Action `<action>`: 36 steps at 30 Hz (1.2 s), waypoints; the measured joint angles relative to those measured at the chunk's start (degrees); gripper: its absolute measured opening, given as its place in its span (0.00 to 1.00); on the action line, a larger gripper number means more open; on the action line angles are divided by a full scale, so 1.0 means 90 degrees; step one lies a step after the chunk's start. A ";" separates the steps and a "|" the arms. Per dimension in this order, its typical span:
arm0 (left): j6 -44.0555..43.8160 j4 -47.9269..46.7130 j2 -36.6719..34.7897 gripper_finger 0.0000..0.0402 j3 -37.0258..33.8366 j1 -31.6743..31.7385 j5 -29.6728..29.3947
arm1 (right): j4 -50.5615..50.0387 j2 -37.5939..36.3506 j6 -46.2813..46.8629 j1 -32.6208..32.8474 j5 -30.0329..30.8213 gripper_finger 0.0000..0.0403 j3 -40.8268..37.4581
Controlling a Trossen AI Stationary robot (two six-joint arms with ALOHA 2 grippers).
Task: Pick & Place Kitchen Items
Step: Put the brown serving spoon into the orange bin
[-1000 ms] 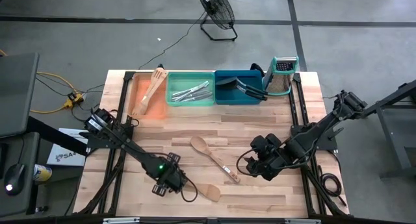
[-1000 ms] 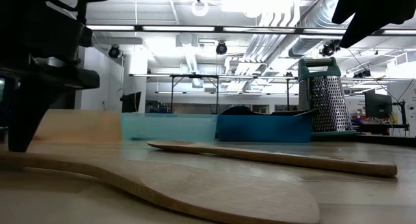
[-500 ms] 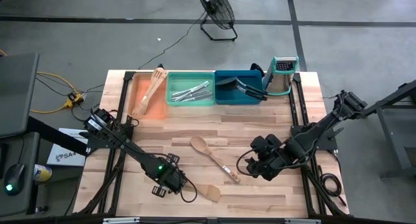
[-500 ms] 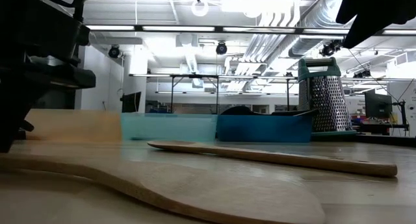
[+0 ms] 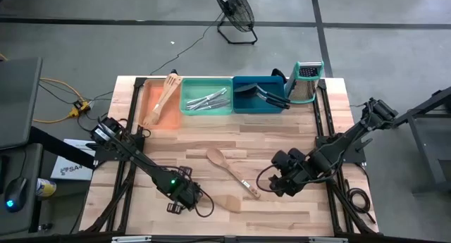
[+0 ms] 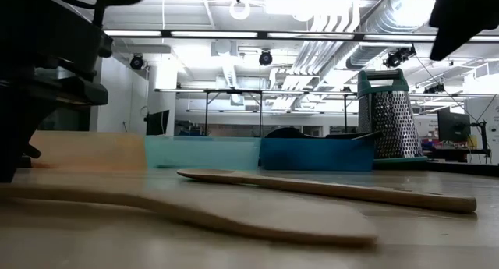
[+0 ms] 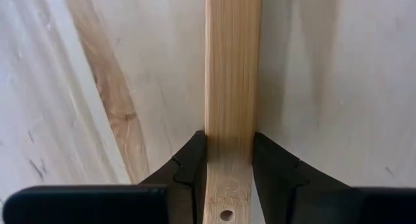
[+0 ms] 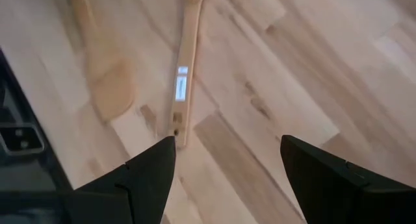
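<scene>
My left claw [image 7: 229, 169] is pinched on the handle of a pale wooden spatula [image 7: 233, 74], one dark finger [image 7: 190, 165] pressed to each side of the handle, close to the end with the small hole. From above, that claw [image 5: 184, 198] sits low at the near edge of the counter [image 5: 282, 134], and the spatula's [image 5: 227, 204] blade reaches out from it toward my right arm. In the level view the spatula [image 6: 234, 210] lies close to the counter, its blade blurred.

Just beyond my left claw, further in on the counter, lies a wooden spoon [image 5: 231, 172] at a slant, bowl away from me and handle end toward my right claw [image 5: 276, 184]. My right claw hangs over the counter with its fingers spread wide and nothing between them; its own camera looks down past both fingers at the spoon's handle [image 8: 185, 74] and the spatula's blade [image 8: 112, 91] beside it.

Far beyond both claws, along the back edge, stand three trays in a row. The orange tray [image 5: 152, 96] holds wooden utensils [image 5: 164, 98], the green tray [image 5: 206, 109] holds silver cutlery [image 5: 208, 99], and the blue tray [image 5: 243, 106] holds black turners [image 5: 269, 96]. A steel box grater [image 5: 305, 82] with a teal top stands just beside the blue tray.
</scene>
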 joint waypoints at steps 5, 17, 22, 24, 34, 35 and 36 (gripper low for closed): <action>-0.0770 -0.0109 -0.0358 0.22 -0.0025 0.0003 -0.0223 | -0.0033 0.0000 -0.0181 0.0040 -0.0266 0.67 0.0000; -0.0815 -0.0390 -0.1401 0.22 0.0196 -0.0083 0.0204 | -0.0725 0.0000 -0.0518 0.0063 -0.0354 0.67 0.0000; -0.2072 -0.0774 -0.1775 0.22 0.0403 0.0079 -0.0796 | -0.0954 -0.0002 -0.0490 0.0063 -0.0038 0.67 0.0000; -0.2743 -0.1062 -0.1945 0.22 0.0459 0.0180 -0.1338 | -0.0985 -0.0002 -0.0421 0.0049 0.0094 0.67 0.0000; -0.4538 -0.3053 -0.2277 0.22 0.0581 0.1278 -0.2469 | -0.1175 -0.0005 -0.0527 -0.0282 0.0580 0.67 0.0002; -0.4540 -0.3155 -0.2281 0.22 0.0583 0.1428 -0.2475 | -0.1200 -0.0009 -0.0535 -0.0345 0.0578 0.67 0.0002; -0.4533 -0.3339 -0.2278 0.22 0.0583 0.1571 -0.2473 | -0.1210 -0.0016 -0.0541 -0.0396 0.0579 0.67 0.0002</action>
